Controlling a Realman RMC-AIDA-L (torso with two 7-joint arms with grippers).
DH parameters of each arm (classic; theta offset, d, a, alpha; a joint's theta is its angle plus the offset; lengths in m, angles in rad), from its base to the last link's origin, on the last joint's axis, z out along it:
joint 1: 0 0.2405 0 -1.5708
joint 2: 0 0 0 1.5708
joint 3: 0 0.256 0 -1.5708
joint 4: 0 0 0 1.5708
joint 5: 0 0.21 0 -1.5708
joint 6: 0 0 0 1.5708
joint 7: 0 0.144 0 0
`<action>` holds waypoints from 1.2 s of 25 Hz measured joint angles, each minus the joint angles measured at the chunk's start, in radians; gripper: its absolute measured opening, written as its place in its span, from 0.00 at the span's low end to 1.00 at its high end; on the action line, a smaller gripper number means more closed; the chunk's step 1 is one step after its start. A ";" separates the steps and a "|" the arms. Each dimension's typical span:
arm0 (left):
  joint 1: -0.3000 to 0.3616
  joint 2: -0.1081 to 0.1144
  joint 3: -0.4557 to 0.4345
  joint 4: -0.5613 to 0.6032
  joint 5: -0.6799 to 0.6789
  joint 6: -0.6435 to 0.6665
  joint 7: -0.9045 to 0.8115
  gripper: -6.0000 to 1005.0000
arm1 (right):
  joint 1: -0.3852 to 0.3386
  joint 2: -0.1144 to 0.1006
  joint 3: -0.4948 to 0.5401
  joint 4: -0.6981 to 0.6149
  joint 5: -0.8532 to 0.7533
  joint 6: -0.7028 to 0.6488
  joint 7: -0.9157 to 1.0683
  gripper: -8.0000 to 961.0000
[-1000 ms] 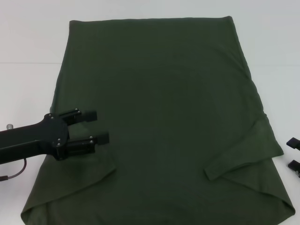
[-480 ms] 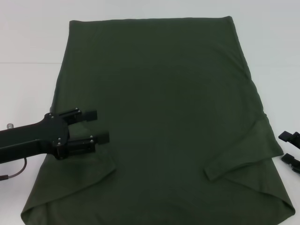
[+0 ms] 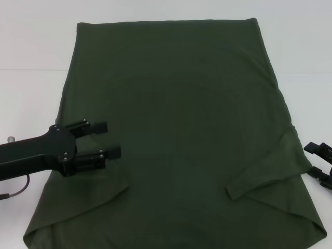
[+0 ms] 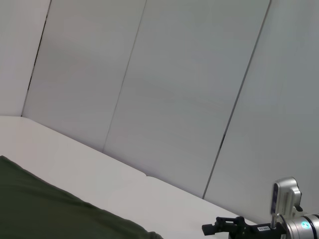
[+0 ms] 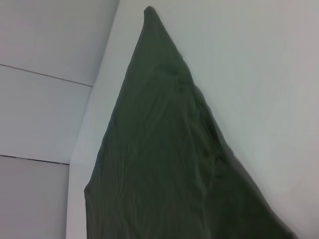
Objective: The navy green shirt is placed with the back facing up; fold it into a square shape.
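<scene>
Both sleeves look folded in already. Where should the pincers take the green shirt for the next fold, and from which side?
Probably at the side edges of the dark olive-green knit shirt, coming in from each side. It lies flat with free edges there. The left pincer hangs open over the left edge; the right pincer is at the right edge.

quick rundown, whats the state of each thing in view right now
navy green shirt: flat on the white table, both sleeves folded in over the body
left gripper: open, over the shirt's left sleeve area, holding nothing
right gripper: open, at the shirt's right edge, gripping nothing
</scene>
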 joint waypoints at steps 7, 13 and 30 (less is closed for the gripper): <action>-0.001 0.000 0.000 0.000 0.000 -0.003 0.000 0.84 | 0.022 0.000 -0.001 0.001 -0.004 0.009 0.000 0.97; -0.003 0.000 0.000 0.000 0.000 -0.008 0.000 0.84 | 0.048 0.000 -0.004 0.001 -0.003 0.012 0.000 0.97; -0.001 0.002 0.000 0.000 0.000 -0.012 0.000 0.84 | 0.055 0.009 -0.021 0.002 -0.002 0.019 0.025 0.96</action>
